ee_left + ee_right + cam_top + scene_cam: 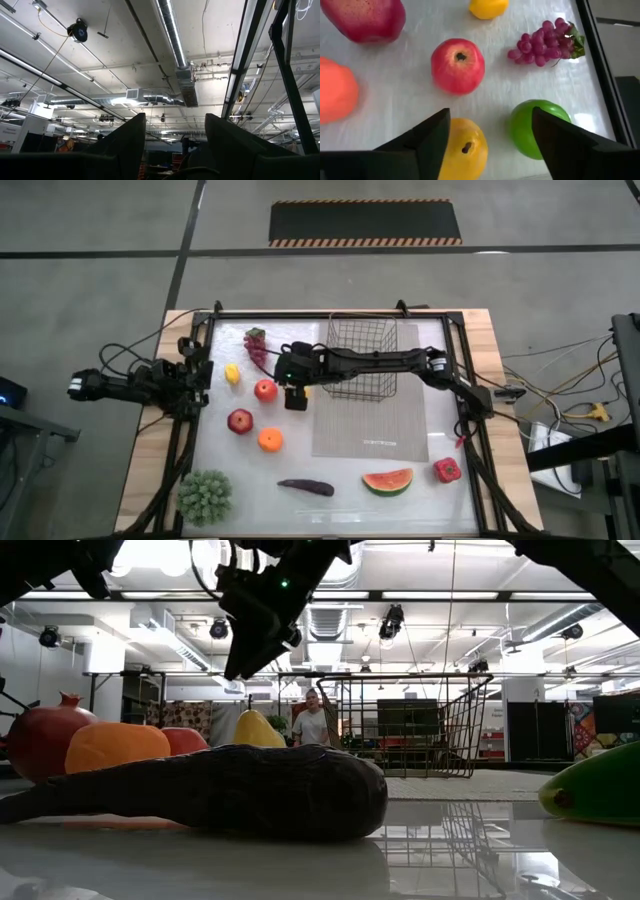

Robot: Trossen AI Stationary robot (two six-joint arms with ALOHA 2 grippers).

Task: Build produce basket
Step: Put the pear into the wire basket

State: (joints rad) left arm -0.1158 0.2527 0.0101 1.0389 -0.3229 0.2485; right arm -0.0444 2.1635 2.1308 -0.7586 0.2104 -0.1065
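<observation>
Right gripper (490,135) open wide, holding nothing, hovering above the table over the fruit cluster on the left half. Reached across from the right side, past the basket (362,360), likely to start a pick. Between and just below its fingers in the wrist view: a yellow-orange fruit (462,149) next to one finger, green apple (537,127) by the other; neither is touched. Which one is the target can't be told; both sit under the open span. Red apple (457,65) a bit farther out, grapes (545,42) and lemon (489,7) beyond that, pomegranate (365,17) and orange (335,90) off to the side.

Basket behind the gripper toward the arm's base, upright, looks empty, partly on the grey mat (370,420). Eggplant (306,487), watermelon slice (387,481), pepper (446,470) well apart near the front edge, so most produce is not yet loaded.

Left gripper (175,145) parked at the table's left edge, pointing up at the ceiling, fingers apart, empty.
</observation>
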